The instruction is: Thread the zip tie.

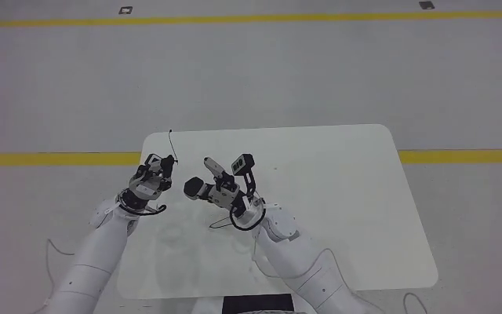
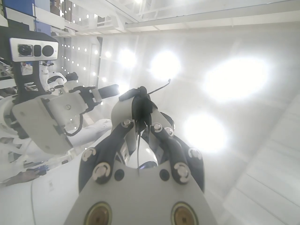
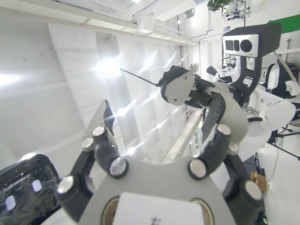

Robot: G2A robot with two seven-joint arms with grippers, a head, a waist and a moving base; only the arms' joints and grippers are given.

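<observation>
We are looking down on a white bench point(image 1: 353, 196) with rounded corners. Both arms are reaching over its left part, and their end effectors are hanging nearer the far edge than the near one. The left end effector point(image 1: 160, 167) is pinching the black zip tie point(image 1: 172, 146). Its fingers are pressing together on the strap, and the thin free end is sticking out past the fingertips and pointing toward the bench's far left corner.

In the left wrist view the strap is running down between the two pressed fingers point(image 2: 120, 112) toward the palm, while the slim end, slightly bent at its tip, is jutting out into the air. We are seeing the zip tie touching nothing but this end effector, lifted above the bench.

The right end effector point(image 1: 200, 177) is hovering just beside the left one, a little apart from it, with its fingers standing wide apart. In the right wrist view those two spread fingers are framing the left end effector and the zip tie's thin end between them.

Yellow lines point(image 1: 314, 17) are crossing the grey floor beyond the bench
</observation>
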